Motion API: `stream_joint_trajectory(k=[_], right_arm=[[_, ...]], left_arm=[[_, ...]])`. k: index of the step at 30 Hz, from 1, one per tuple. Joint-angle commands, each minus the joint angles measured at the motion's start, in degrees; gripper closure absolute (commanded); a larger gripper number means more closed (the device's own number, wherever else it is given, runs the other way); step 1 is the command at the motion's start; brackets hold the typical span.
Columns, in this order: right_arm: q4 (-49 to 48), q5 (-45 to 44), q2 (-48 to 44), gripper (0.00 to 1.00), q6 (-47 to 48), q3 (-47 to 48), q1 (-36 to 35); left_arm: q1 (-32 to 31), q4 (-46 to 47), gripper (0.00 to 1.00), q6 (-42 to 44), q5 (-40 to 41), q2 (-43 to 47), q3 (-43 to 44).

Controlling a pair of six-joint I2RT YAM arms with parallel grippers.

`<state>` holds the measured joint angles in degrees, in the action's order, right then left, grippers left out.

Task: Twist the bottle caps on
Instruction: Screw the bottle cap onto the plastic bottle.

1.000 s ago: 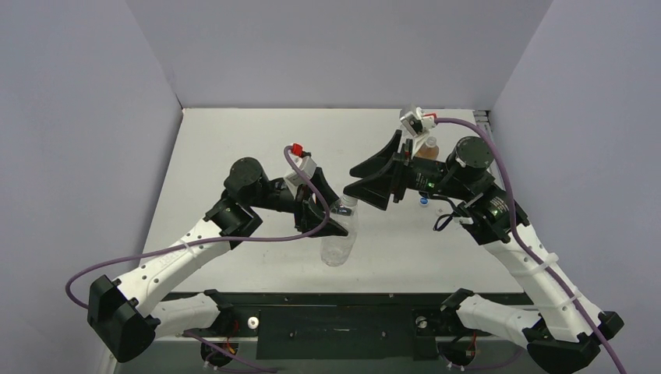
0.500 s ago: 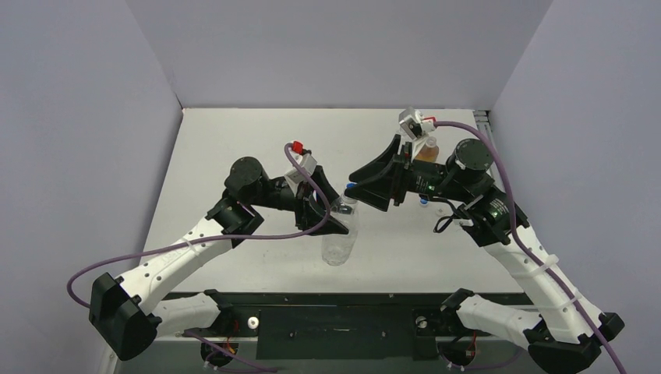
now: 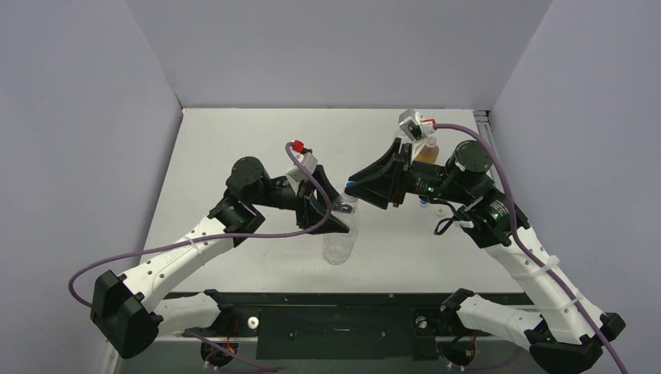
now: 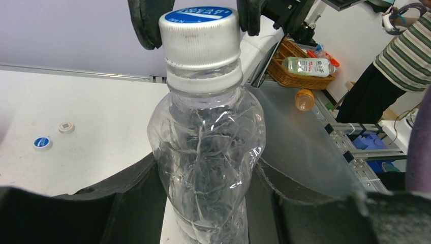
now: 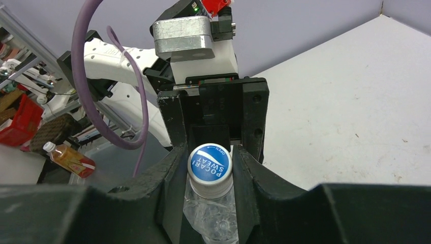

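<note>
Cap (image 5: pixel 209 169) pinched by right claw (image 5: pixel 210 151), atop bottle (image 4: pixel 206 152)

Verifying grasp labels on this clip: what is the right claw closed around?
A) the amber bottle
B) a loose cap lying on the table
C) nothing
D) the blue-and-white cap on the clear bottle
D: in the right wrist view the right claw has its fingers against both sides of the blue-and-white cap, which sits on the clear bottle, whose body the left claw holds.

White table (image 4: pixel 76 101), wicker basket (image 4: pixel 297 80), striped-shirted person (image 4: pixel 406 51).
</note>
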<state>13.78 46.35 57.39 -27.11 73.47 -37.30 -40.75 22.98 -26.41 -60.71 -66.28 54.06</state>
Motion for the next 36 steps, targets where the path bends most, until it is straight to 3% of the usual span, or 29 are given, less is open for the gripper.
stream_joint_trajectory(k=[1,7,13,21,24,27,30,33,36], right_arm=[[0.4,-2.1,-0.8,0.72,2.6,1.0,-1.3],[7.6,-12.2,-0.1,0.83,5.0,4.1,-3.6],[13.8,-32.1,1.5,0.92,2.3,6.2,-8.7],[22.6,-62.5,8.0,0.96,-4.7,12.1,-18.7],[26.2,-73.5,11.0,0.96,-7.1,14.7,-22.7],[28.0,-78.9,13.9,0.96,-9.3,17.5,-24.4],[28.2,-80.3,15.0,0.78,-10.5,19.0,-24.6],[28.2,-80.1,14.5,0.44,-9.1,20.9,-23.9],[27.1,-76.1,12.7,0.27,-6.9,21.9,-21.9]], left_arm=[[0.7,0.6,1.00,0.7,2.2,-0.5,1.8],[0.6,-6.1,1.00,5.0,10.8,-0.8,4.1],[-2.0,-13.4,1.00,14.3,35.6,0.3,6.2],[-8.5,-12.2,1.00,20.7,64.3,-1.3,8.6],[-10.4,-11.0,1.00,21.9,68.6,-2.3,9.1],[-11.5,-10.2,1.00,22.4,71.3,-3.6,9.4],[-11.7,-10.8,1.00,22.6,71.3,-3.9,9.1],[-10.9,-12.3,1.00,22.9,68.9,-3.1,7.7],[-8.7,-14.8,1.00,21.9,61.6,-2.4,6.4]])
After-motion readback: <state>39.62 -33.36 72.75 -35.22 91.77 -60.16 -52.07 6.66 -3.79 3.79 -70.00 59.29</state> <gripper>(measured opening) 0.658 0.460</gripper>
